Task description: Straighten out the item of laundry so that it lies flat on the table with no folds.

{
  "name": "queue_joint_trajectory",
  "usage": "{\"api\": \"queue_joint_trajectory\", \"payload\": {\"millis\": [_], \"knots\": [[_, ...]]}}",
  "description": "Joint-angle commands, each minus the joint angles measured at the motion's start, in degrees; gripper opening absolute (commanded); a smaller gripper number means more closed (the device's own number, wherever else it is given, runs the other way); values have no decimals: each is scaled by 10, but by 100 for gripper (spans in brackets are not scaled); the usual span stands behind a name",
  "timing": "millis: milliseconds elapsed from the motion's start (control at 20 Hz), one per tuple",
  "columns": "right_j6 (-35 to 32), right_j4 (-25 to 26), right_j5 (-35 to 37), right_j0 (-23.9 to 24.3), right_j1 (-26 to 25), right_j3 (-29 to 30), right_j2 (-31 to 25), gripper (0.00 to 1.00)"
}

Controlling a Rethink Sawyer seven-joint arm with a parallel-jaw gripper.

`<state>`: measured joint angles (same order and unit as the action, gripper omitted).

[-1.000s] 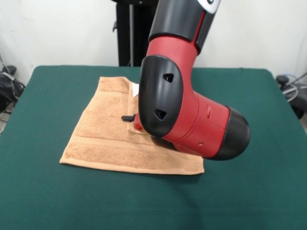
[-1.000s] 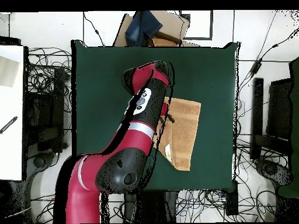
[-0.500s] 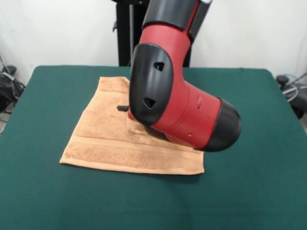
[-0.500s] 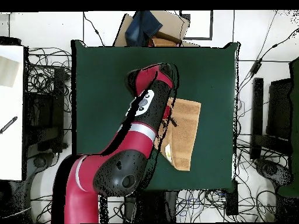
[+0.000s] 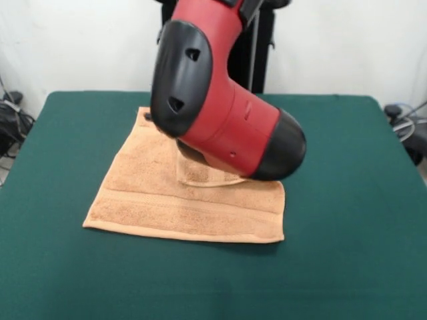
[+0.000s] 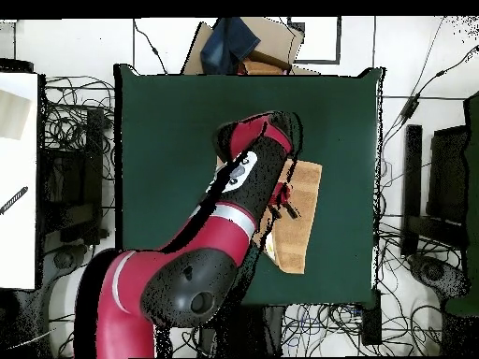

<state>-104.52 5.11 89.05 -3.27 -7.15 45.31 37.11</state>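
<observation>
The item of laundry, a tan towel [image 5: 153, 193], lies on the green table [image 5: 347, 200] left of centre. Its near and left edges lie flat. A curved flap [image 5: 203, 177] stands raised in the middle, just under the arm. The arm's bulky red and black housing [image 5: 220, 120] covers the towel's far right part and hides the gripper in the front view. From overhead, the gripper [image 6: 284, 200] sits over the towel [image 6: 304, 201], nearer to its right edge in that view. Its state is unclear.
In the overhead view a cardboard box with a blue object [image 6: 245, 42] sits just beyond the table's top edge. Cables lie on the floor on both sides, and a white surface [image 6: 17, 178] stands at the left. Bare green cloth [image 6: 168, 140] surrounds the towel.
The arm has swung left and back in the front view, further over the towel. A curved flap of towel now shows raised beneath it.
</observation>
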Motion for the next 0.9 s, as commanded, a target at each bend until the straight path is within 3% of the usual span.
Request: {"api": "queue_joint_trajectory", "payload": {"millis": [50, 350, 900], "knots": [[-26, 11, -114, -14, 42, 90, -78, 100], [-56, 8, -101, -47, 84, 94, -59, 100], [-63, 8, -54, -71, 102, 88, -46, 100]]}}
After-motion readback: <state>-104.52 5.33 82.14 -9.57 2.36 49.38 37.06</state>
